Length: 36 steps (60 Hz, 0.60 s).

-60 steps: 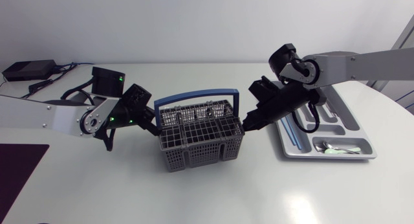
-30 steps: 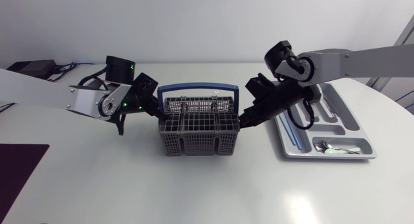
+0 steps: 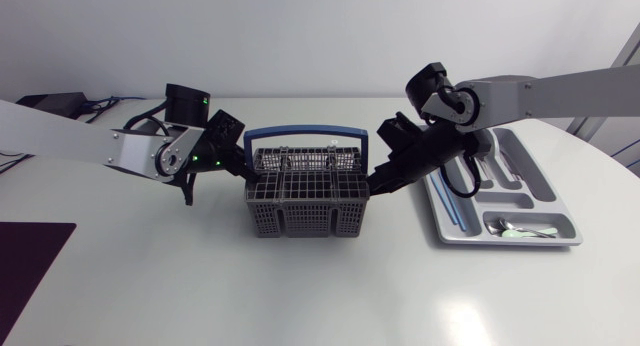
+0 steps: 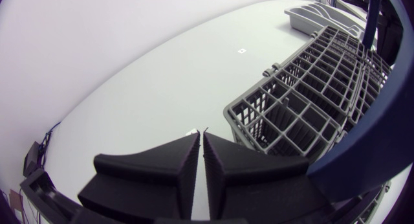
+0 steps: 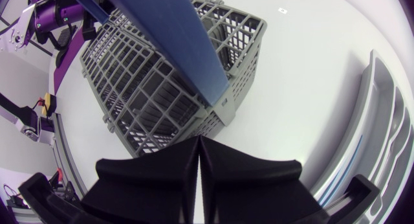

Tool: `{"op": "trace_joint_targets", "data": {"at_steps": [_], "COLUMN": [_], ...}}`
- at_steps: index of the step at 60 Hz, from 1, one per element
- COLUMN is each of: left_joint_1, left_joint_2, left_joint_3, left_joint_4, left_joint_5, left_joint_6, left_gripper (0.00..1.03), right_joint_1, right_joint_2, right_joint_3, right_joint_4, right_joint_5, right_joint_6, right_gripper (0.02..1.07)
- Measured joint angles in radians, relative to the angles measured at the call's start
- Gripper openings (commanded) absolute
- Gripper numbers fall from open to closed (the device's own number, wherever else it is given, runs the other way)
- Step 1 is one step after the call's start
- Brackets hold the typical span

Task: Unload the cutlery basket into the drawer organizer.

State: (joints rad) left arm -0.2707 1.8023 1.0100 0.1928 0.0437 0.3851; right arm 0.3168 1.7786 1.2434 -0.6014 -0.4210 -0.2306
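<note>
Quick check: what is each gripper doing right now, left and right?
Left gripper: closed, holding nothing, beside the cutlery basket.
Right gripper: closed, holding nothing, at the opposite end of the cutlery basket.

The basket (image 3: 300, 211) is matt grey plastic, its blue handle (image 3: 305, 135) smooth, the organizer (image 3: 500, 241) smooth grey plastic.

A white table (image 3: 300, 296) with a rounded edge fills the scene. A dark maroon panel (image 3: 30, 254) lies flat at its near left corner. A black box (image 3: 48, 104) sits at the far left corner, cables (image 3: 105, 104) trailing beside it. A small square mark (image 4: 240, 51) dots the tabletop.
</note>
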Motion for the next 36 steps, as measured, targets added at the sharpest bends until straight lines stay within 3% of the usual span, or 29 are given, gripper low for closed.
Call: {"op": "trace_joint_targets", "data": {"at_steps": [36], "left_joint_1": [0.044], "left_joint_2": [-0.227], "left_joint_3": [-0.144], "left_joint_4": [0.0], "left_joint_5": [0.027], "left_joint_6": [0.0], "left_gripper": [0.09], "right_joint_1": [-0.003], "right_joint_2": [-0.109], "right_joint_3": [-0.066], "right_joint_4": [0.008], "right_joint_5": [-0.001], "right_joint_6": [0.0], "right_gripper": [0.08]}}
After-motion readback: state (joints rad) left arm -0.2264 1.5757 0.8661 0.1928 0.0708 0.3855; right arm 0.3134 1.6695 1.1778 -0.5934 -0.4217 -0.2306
